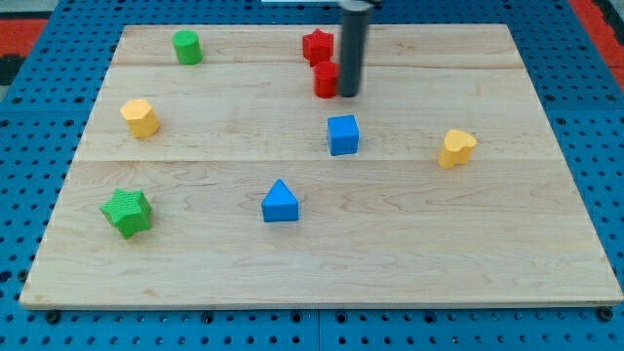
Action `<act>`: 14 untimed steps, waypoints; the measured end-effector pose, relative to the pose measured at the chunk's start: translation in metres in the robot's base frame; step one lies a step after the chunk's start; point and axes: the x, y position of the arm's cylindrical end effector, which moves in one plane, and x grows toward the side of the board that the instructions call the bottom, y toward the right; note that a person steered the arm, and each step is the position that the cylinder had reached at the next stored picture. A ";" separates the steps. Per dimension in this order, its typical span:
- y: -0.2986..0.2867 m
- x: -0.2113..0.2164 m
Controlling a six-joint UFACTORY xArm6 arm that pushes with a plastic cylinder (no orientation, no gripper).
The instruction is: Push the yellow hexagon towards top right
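The pale wooden board [322, 253], laid in long planks with fine grain, is the one thing that holds anything here, and all eight blocks lie on it; it sits on a blue pegboard [39, 322] dotted with holes; the dark rod [352, 44] comes down from the view's top, matte and cylindrical, and carries no pincer, so there is nothing on it to open or clench; my tip [349, 95] rests on the board touching the right side of a red cylinder.

Among the blocks, the ribbed green star [127, 212] lies at the view's lower left; the blue triangle [280, 202] is below centre; the blue cube [342, 135] sits just below my tip; the yellow heart-like block [454, 148] is at the right; the yellow hexagon [140, 118] is at the left edge, well apart from my tip; the red star-like block [317, 45] is just above the other red one; the green cylinder [187, 47] stands at the upper left.
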 end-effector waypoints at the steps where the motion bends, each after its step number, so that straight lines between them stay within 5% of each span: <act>1: -0.004 0.000; 2: -0.008 0.025; 3: -0.111 0.049; 4: -0.124 0.105; 6: -0.282 0.100; 7: -0.270 0.064; 10: -0.042 0.045; 12: -0.012 0.012; 14: -0.001 0.031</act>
